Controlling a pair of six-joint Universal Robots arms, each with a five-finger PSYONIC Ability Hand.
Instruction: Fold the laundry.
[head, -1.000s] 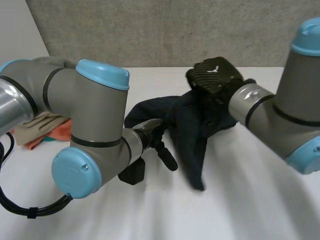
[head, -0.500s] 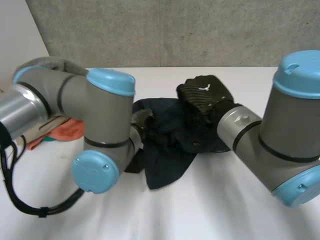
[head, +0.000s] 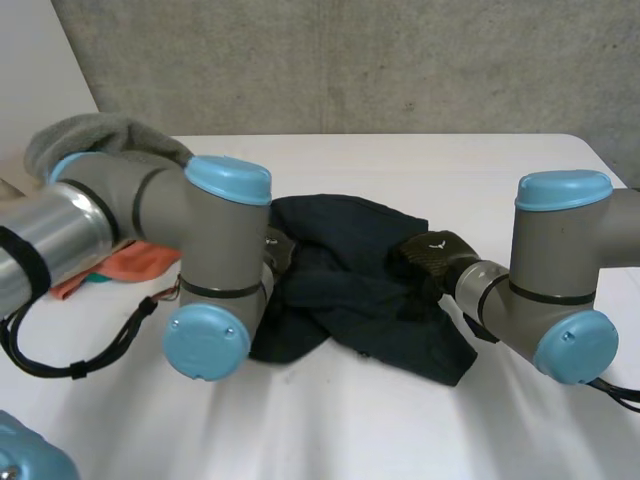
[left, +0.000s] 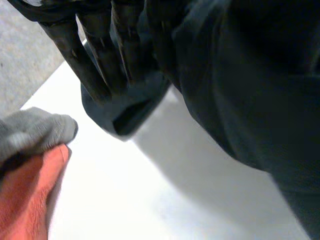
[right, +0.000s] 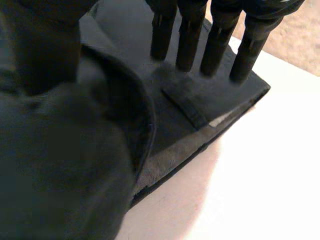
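A dark navy garment lies crumpled in the middle of the white table. My right hand rests on its right part. In the right wrist view the straight fingers touch a flat folded edge of the garment, with the thumb apart beside a raised fold. My left hand is at the garment's left edge, behind my left arm in the head view. Its fingers reach out nearly straight over a loose flap of the cloth.
A pile of other laundry sits at the table's left: a grey cloth over an orange one, also near my left hand as grey and orange. A grey wall stands behind the table.
My right hand held the garment up off the table; it now lies on the table. Both arms have come down, and the fingers of my right hand have straightened.
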